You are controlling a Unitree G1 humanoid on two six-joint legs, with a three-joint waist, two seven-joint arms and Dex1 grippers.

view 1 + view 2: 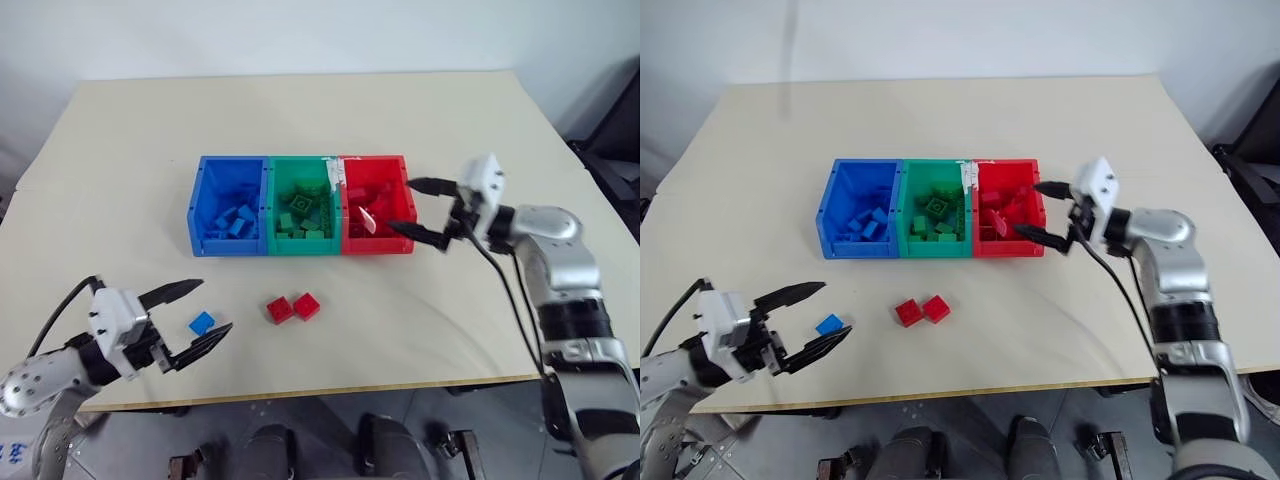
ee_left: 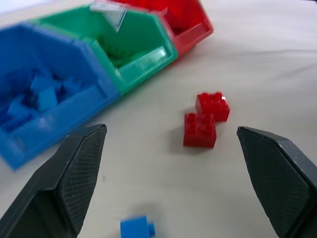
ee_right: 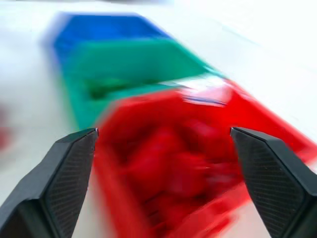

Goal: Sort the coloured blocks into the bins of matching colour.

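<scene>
Three joined bins stand mid-table: a blue bin (image 1: 203, 208), a green bin (image 1: 305, 243) and a red bin (image 1: 377, 246), each holding several blocks of its own colour. Two red blocks (image 1: 292, 307) lie side by side on the table in front of the green bin. One blue block (image 1: 201, 322) lies nearer the front left. My left gripper (image 1: 195, 316) is open at the front left, its fingers either side of the blue block and above it. My right gripper (image 1: 418, 209) is open at the red bin's right side, pointing into it, with nothing between its fingers.
The beige table (image 1: 320, 110) stretches well behind and beside the bins. Its front edge (image 1: 380, 385) runs just ahead of the loose blocks. A dark object (image 1: 615, 130) stands past the table's right edge.
</scene>
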